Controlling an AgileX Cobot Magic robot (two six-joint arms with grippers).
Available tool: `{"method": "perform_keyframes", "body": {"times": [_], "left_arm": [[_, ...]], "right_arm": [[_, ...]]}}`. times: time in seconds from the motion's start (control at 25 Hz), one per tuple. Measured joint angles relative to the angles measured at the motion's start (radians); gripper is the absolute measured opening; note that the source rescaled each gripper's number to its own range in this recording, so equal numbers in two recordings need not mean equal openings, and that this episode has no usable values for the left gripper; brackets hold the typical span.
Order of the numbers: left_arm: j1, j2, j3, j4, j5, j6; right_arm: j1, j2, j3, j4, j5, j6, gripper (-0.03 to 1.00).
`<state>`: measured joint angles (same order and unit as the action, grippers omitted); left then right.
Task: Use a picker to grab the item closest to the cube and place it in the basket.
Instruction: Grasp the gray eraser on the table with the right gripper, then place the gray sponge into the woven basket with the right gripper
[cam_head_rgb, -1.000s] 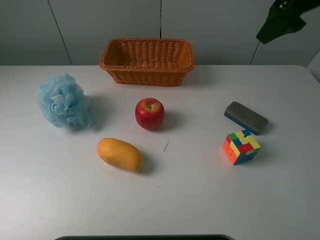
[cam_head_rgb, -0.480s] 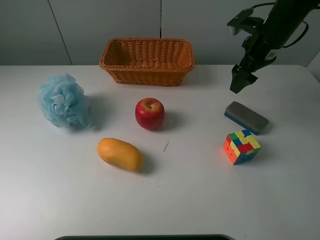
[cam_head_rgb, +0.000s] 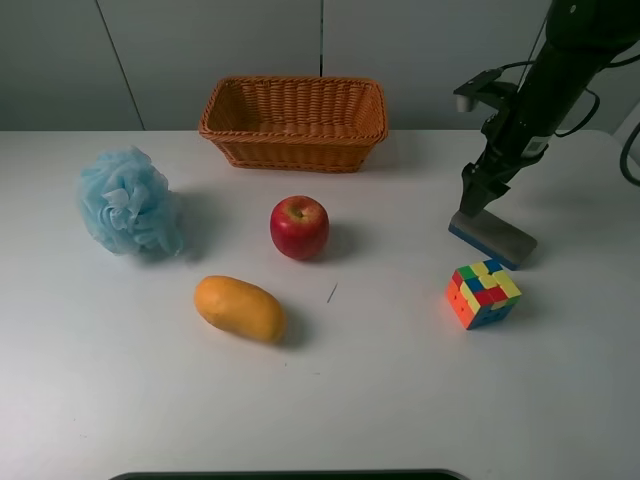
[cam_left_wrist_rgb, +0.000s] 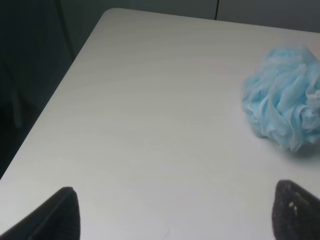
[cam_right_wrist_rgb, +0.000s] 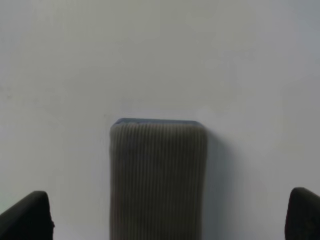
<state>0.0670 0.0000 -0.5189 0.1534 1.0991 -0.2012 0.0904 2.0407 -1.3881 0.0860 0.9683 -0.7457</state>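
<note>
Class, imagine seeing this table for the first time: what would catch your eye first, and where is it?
The black right gripper hangs open over the far end of the grey-and-blue block, on the right of the table, just behind the multicoloured cube. Next comes the orange wicker basket at the back centre, then the red apple mid-table.
</note>
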Motion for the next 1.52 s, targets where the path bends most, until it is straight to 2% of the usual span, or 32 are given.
{"method": "perform_keyframes", "body": {"times": [0.24,0.64,1.0,1.04,1.08,1.16,1.24,1.52], "left_arm": [[0.0,0.0,0.0,0.0,0.0,0.0],[0.0,0.0,0.0,0.0,0.0,0.0],[0.0,0.0,0.0,0.0,0.0,0.0],[0.0,0.0,0.0,0.0,0.0,0.0],[0.0,0.0,0.0,0.0,0.0,0.0],[0.0,0.0,0.0,0.0,0.0,0.0],[0.0,0.0,0.0,0.0,0.0,0.0],[0.0,0.0,0.0,0.0,0.0,0.0]], "right_arm": [[0.0,0.053,0.012,0.029,-0.021,0.0,1.0],[0.0,0.065,0.118,0.029,-0.17,0.0,1.0],[0.0,0.065,0.121,0.031,-0.202,0.0,0.98],[0.0,0.065,0.121,0.031,-0.202,0.0,0.85],[0.0,0.065,0.121,0.031,-0.203,0.0,0.66],[0.0,0.065,0.121,0.031,-0.205,0.002,0.0],[0.0,0.065,0.121,0.031,-0.205,0.004,0.04],[0.0,0.065,0.121,0.031,-0.2,0.004,0.04]]}}
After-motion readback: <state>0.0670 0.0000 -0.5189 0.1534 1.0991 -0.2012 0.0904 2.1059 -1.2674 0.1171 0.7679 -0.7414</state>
